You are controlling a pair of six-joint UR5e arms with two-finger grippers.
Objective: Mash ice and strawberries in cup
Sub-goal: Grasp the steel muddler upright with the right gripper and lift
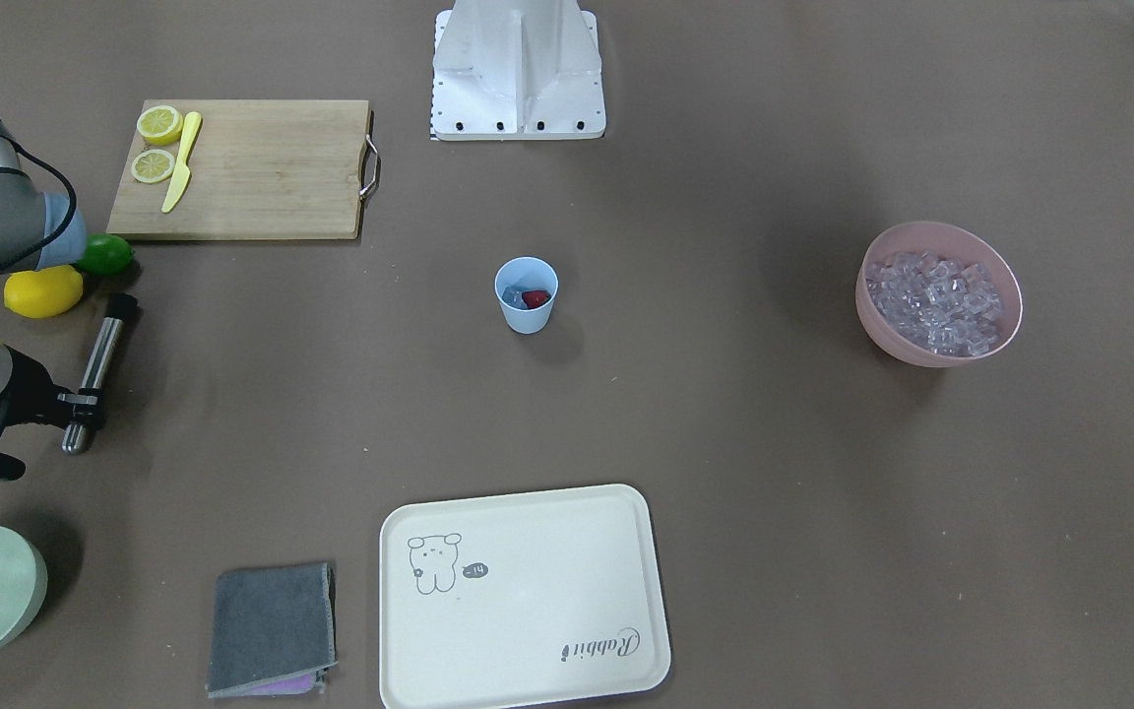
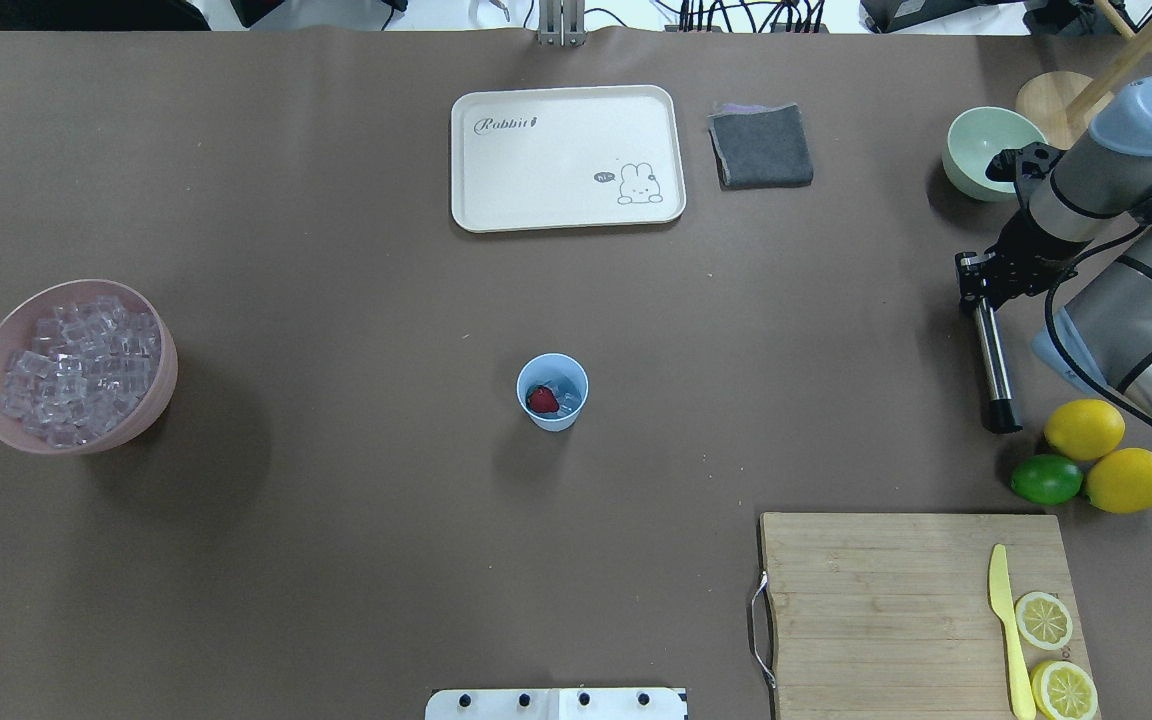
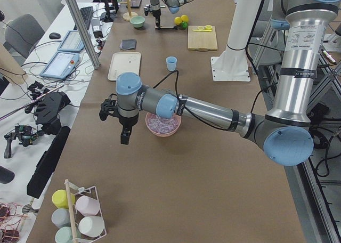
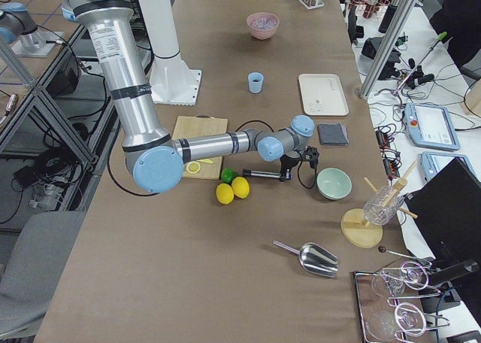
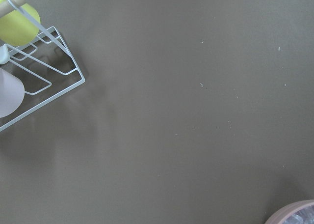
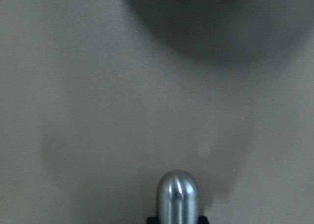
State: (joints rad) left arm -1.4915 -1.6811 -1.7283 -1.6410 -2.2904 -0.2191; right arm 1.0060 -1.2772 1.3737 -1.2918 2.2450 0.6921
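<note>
The light-blue cup stands upright mid-table and also shows in the front view. Inside it lie a red strawberry and a few clear ice cubes. My right gripper is at the table's right side, shut on one end of a steel muddler that lies level just over the table; its rounded end shows in the right wrist view. My left gripper hangs beside the pink bowl full of ice. It is open.
Two lemons and a lime lie near the muddler's black tip. A cutting board holds lemon halves and a yellow knife. A pale green bowl, grey cloth and cream tray sit at the far side.
</note>
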